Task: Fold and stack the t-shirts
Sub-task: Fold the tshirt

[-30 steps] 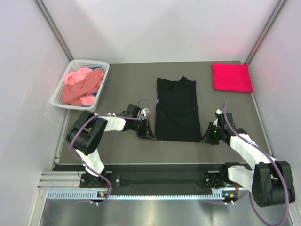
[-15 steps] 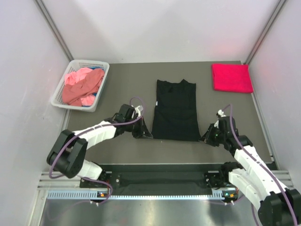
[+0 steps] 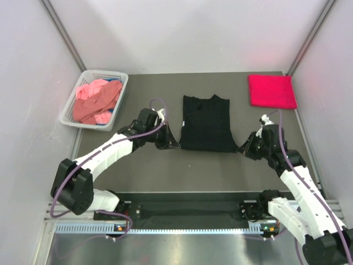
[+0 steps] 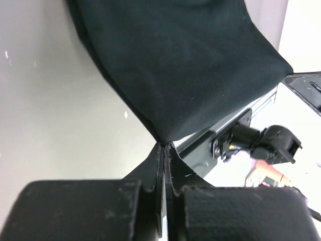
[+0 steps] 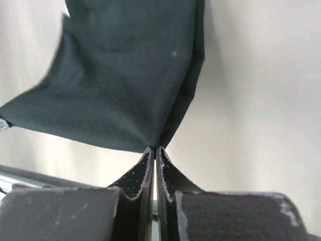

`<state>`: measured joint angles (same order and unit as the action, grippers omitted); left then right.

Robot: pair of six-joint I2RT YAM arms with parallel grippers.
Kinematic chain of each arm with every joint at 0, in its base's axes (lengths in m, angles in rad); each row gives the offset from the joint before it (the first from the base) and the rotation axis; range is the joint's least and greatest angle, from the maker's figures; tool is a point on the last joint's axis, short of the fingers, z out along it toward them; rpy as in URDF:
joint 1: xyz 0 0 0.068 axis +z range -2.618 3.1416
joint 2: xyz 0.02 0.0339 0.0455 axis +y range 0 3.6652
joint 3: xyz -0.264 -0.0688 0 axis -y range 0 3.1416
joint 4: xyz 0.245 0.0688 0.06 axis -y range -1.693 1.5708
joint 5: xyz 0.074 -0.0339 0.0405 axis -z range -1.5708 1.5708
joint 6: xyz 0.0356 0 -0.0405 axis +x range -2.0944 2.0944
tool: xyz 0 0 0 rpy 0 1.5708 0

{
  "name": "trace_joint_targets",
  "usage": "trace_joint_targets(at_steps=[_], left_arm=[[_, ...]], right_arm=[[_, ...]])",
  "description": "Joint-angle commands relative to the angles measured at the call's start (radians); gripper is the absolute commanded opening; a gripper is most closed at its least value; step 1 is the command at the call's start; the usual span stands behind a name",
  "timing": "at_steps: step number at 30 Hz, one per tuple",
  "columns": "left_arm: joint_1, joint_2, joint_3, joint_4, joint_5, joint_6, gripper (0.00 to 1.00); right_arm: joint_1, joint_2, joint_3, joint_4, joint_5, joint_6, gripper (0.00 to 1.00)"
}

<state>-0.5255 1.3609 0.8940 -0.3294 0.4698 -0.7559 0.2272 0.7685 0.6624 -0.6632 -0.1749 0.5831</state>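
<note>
A black t-shirt (image 3: 208, 124) lies in the middle of the table, its near hem lifted off the surface. My left gripper (image 3: 175, 145) is shut on the hem's left corner and my right gripper (image 3: 241, 149) is shut on its right corner. In the left wrist view the black cloth (image 4: 185, 65) rises from the pinched fingertips (image 4: 160, 150). The right wrist view shows the same cloth (image 5: 125, 75) pulled up from the closed tips (image 5: 150, 153). A folded crimson red t-shirt (image 3: 271, 91) lies at the back right. Salmon pink t-shirts (image 3: 97, 101) are heaped in the basket, with a bit of blue cloth (image 3: 110, 111) showing under them.
A white lattice basket (image 3: 120, 77) stands at the back left corner of the table. White walls close in on three sides. The metal rail with the arm bases (image 3: 187, 212) runs along the near edge.
Both grippers have carried the black t-shirt's near hem up and away from me, toward the collar. The visible length of the shirt has shortened.
</note>
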Motion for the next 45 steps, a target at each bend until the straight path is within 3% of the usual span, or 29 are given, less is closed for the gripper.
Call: trace_joint_targets(at_steps=[1, 10, 18, 25, 32, 45], left_arm=[[0.007, 0.044, 0.085, -0.060, -0.060, 0.036, 0.00], [0.081, 0.206, 0.365, -0.175, -0.085, 0.111, 0.00], [0.157, 0.431, 0.683, -0.212, 0.029, 0.194, 0.00], [0.216, 0.644, 0.965, -0.217, 0.092, 0.175, 0.00], [0.255, 0.831, 1.146, -0.128, 0.230, 0.139, 0.00], [0.294, 1.081, 1.257, 0.379, 0.342, -0.173, 0.00]], right_arm=[[0.004, 0.046, 0.117, -0.019, 0.075, -0.048, 0.00], [-0.008, 0.273, 0.298, 0.069, 0.086, -0.094, 0.00], [-0.035, 0.494, 0.465, 0.166, 0.068, -0.140, 0.00], [-0.066, 0.678, 0.603, 0.218, 0.031, -0.170, 0.00], [-0.100, 0.856, 0.750, 0.232, 0.005, -0.178, 0.00], [-0.150, 1.041, 0.853, 0.309, -0.027, -0.158, 0.00]])
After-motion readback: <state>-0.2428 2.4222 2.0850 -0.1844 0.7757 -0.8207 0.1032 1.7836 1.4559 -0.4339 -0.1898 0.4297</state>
